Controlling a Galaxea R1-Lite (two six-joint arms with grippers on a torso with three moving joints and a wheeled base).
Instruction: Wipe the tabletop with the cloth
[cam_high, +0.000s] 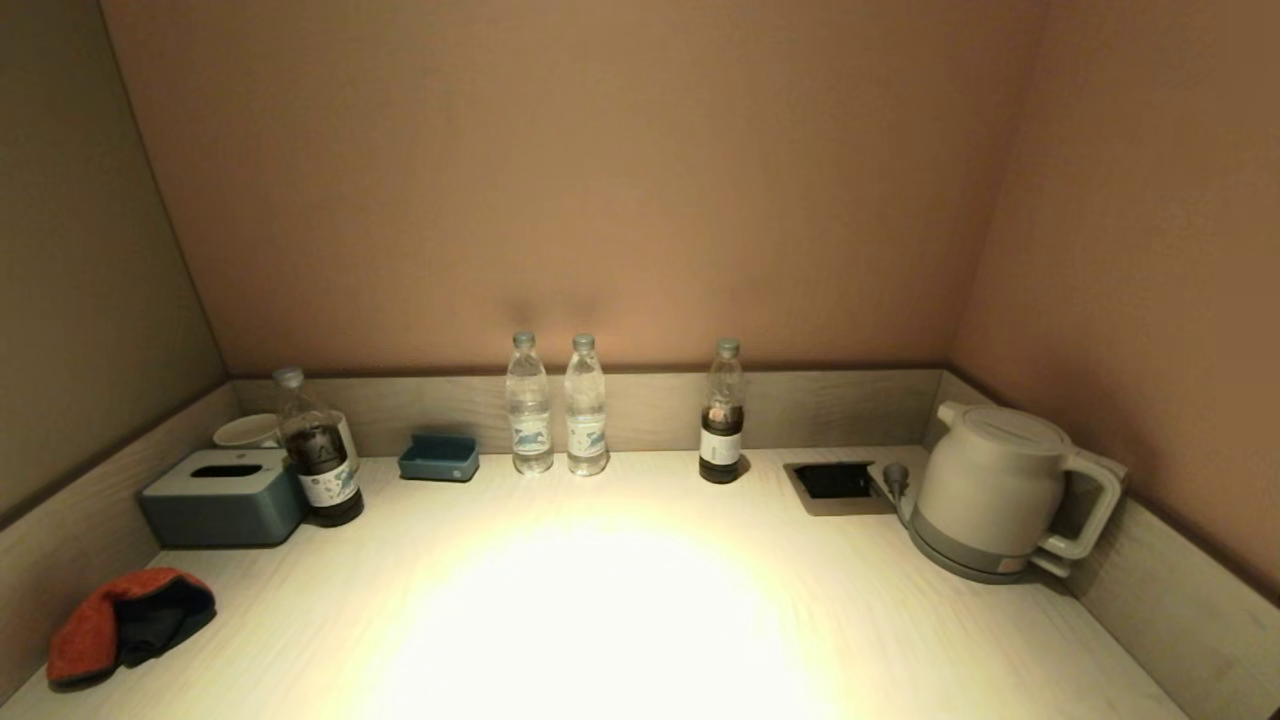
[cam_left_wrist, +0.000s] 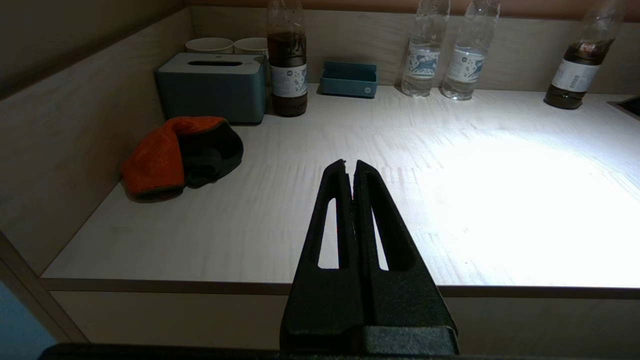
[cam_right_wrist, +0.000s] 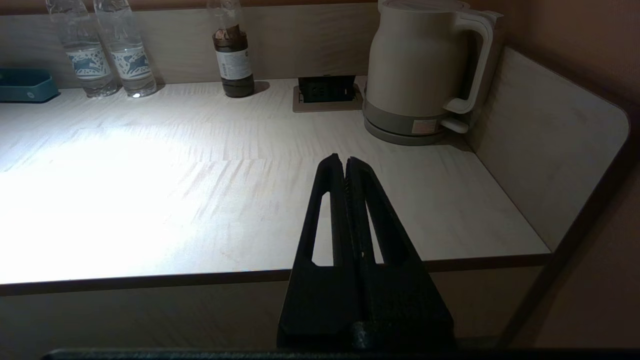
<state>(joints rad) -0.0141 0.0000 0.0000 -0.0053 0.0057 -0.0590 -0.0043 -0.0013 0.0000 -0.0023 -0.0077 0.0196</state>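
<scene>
The cloth lies crumpled on the tabletop at its near left corner, against the rim and in front of the tissue box — nothing touches it. The left gripper and right gripper both hang before the counter's front edge, fingers pressed together, empty. A kettle stands far right.

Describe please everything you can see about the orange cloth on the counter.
The cloth is a small fuzzy rag, orange-red outside with a dark grey-black inner side showing. It lies crumpled and folded over itself on the tabletop, in the near left corner beside the side rim, in front of the blue-grey tissue box but apart from it. Nothing holds it; it looks dry as far as can be seen.
</scene>
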